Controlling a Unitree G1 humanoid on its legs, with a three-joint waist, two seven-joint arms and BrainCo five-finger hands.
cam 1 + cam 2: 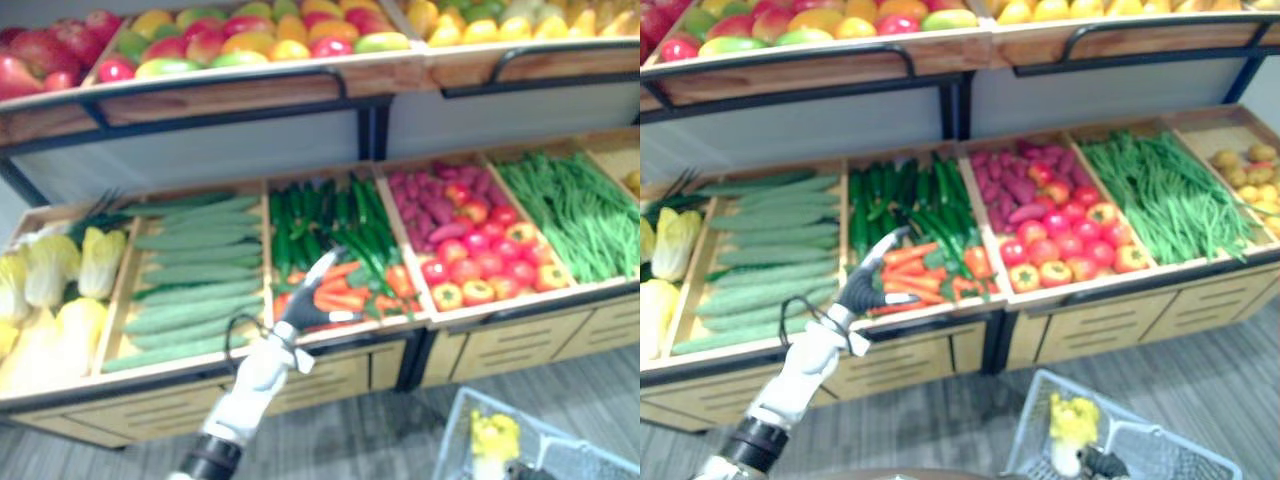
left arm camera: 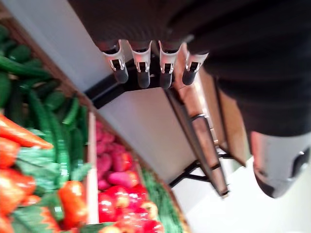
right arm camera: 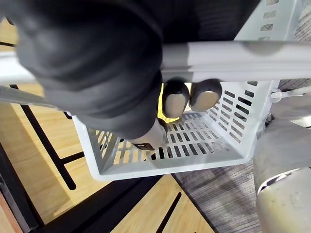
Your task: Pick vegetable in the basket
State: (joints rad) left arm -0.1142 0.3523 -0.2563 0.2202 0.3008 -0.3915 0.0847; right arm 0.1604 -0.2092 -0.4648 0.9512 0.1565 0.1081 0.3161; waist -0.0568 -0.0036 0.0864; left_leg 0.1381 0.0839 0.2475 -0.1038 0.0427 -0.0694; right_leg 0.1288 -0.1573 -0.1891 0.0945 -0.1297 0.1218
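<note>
Our left hand sits at about 7 o'clock from the middle of the head view. Its fingers are straight, the thumb is set apart, and it holds nothing. It hovers over the front edge of the stand's middle bin. The fingertips aim toward 1 o'clock, where orange carrots lie on green tops. We cannot tell whether a fingertip touches one.

Dark green cucumbers fill the back of that bin, at 12 o'clock from the hand. At 9 o'clock lies a bin of long pale green gourds, and beyond it some pale cabbages. At 3 o'clock are red tomatoes, and farther that way green beans.

Our right hand has its fingers curled round the white handle of the basket. The basket hangs low at 5 o'clock in the head view, well apart from the stand. One yellow vegetable already lies in it.

We judge that we are in the reach step, with the pick itself not yet done, and that the carrots are the likely target. Next, the hand should lower onto a single carrot and close fingers and thumb round its body, keeping clear of the leafy tops. Then it should lift clear of the bin's front edge and swing toward 5 o'clock, over the basket, to let go.
</note>
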